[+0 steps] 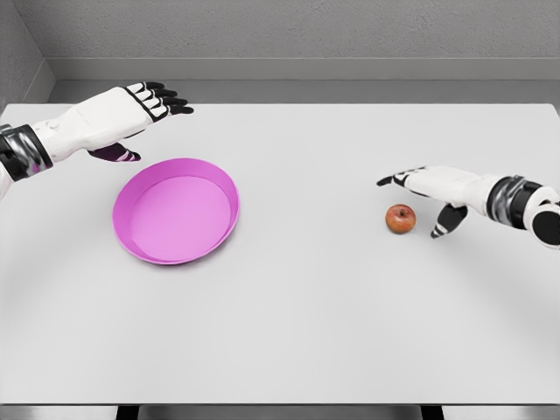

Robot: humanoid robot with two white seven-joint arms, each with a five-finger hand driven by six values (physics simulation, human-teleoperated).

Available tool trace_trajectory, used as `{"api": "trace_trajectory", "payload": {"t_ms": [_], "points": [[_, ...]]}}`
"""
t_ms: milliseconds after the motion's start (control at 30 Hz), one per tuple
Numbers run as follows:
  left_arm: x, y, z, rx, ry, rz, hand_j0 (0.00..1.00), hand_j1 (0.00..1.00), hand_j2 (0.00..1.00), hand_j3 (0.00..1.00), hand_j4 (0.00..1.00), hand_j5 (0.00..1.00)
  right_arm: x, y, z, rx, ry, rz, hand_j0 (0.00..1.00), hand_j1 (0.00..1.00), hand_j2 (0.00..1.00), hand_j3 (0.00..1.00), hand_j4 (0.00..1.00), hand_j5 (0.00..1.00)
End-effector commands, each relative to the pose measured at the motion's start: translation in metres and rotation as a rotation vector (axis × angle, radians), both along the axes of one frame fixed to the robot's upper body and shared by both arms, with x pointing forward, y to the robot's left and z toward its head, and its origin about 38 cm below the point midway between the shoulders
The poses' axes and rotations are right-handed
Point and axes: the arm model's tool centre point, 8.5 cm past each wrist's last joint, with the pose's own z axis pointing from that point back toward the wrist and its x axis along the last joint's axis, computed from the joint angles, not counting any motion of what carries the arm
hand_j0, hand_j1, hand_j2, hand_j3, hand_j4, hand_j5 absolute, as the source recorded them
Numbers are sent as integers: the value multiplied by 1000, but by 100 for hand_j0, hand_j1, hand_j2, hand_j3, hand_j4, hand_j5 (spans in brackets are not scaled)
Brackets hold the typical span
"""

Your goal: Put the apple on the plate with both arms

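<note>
Carefully now: my right robot hand (426,197) is spread open, holding nothing, just beside the small red apple (401,219); I'd cup it squarely before closing.

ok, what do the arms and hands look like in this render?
Both arms are smooth white shells with a dark, metallic-looking ribbed band at the wrist. The left hand has a white back, black fingertips with black-outlined white segments, and a dark purplish thumb. The right hand is white with black fingertips and a black thumb. No cables or markings are visible.
</note>
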Motion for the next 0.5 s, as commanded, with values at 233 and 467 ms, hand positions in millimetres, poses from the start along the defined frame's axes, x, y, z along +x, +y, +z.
{"api": "trace_trajectory", "payload": {"t_ms": [233,467], "points": [[1,-1,0,10,-8,0,100,100,100,100,100,100,-3,0,-17,-21,44,-1,100,100,100,100,100,100],[0,-1,0,11,-8,-1,100,100,100,100,100,100,-5,2,-20,-22,52,11,82,82,82,82,82,82]]}}
